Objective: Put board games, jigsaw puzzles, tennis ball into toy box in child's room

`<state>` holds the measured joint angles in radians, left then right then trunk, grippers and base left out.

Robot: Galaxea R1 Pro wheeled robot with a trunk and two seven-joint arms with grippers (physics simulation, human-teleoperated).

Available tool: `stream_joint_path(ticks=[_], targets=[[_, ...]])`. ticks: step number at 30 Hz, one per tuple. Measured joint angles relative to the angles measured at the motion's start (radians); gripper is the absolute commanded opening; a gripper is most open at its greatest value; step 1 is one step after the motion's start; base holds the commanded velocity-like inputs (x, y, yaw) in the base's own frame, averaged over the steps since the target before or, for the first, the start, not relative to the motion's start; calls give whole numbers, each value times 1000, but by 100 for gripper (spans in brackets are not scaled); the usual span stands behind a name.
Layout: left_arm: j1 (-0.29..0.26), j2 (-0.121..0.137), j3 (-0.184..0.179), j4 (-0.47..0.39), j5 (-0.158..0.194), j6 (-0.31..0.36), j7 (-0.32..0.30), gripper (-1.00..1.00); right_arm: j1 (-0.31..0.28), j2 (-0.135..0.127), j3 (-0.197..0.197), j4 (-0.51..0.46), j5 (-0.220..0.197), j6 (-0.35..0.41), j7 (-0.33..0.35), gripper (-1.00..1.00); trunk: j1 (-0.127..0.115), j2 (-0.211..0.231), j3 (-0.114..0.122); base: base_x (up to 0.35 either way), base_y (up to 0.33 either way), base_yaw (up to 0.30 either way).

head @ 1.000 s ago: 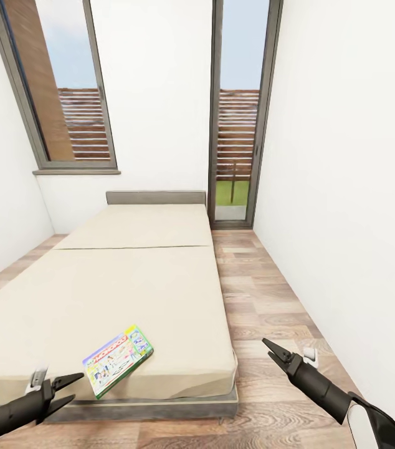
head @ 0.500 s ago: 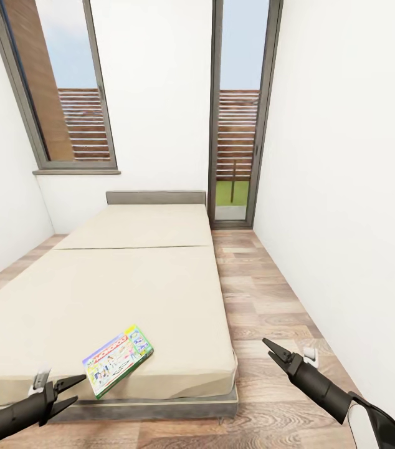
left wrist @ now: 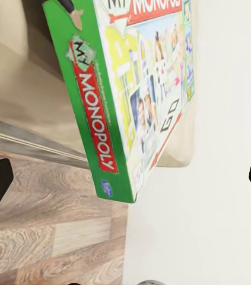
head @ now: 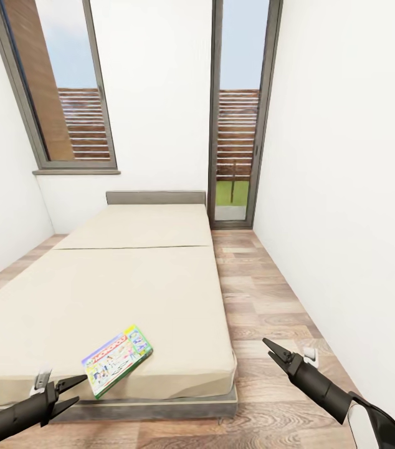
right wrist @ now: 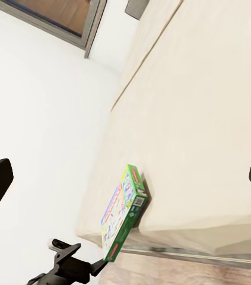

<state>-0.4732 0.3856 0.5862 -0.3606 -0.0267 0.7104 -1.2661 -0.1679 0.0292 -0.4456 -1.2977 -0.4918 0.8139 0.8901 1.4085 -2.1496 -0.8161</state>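
At the foot of the long beige mattress with its low grey headboard (head: 141,274), we find the flat, green-edged Monopoly game box (head: 118,360) lying face up near the corner closest to us, with one end reaching the mattress edge. The right wrist view suggests that end juts slightly past the edge, though we cannot be sure.

Our left gripper (head: 68,390) hangs just below and beside that end of the box, over the wood-plank floor (head: 272,312); its jaws are spread and nothing is between them. In the right wrist view one of its fingertips (right wrist: 99,265) looks very close to the box's lower corner, but we cannot tell whether it touches. Our right gripper (head: 271,352) hovers over the floor beside the bed, well apart from the box, jaws also parted and empty.

We judge the box to be light, stiff cardboard with a smooth printed lid, likely slippery and apt to slide on the soft mattress if pushed. The best hold looks to be the thin near end: one finger under, one on top, pinching across its thickness. Gripped only at one end, the box may sag or pivot, so a deep bite seems wise.
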Motion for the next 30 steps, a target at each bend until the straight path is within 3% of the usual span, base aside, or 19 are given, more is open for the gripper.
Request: stream_joint_path(ticks=[15, 30], targets=[[0, 0, 0, 0, 0, 0, 1, 100, 0, 0, 0, 0, 0, -1, 1, 100, 0, 0, 0, 0, -24, 0], [0, 0, 0, 0, 0, 0, 0, 100, 0, -1, -1, 0, 0, 0, 2, 100, 0, 0, 0, 0, -133, 0]])
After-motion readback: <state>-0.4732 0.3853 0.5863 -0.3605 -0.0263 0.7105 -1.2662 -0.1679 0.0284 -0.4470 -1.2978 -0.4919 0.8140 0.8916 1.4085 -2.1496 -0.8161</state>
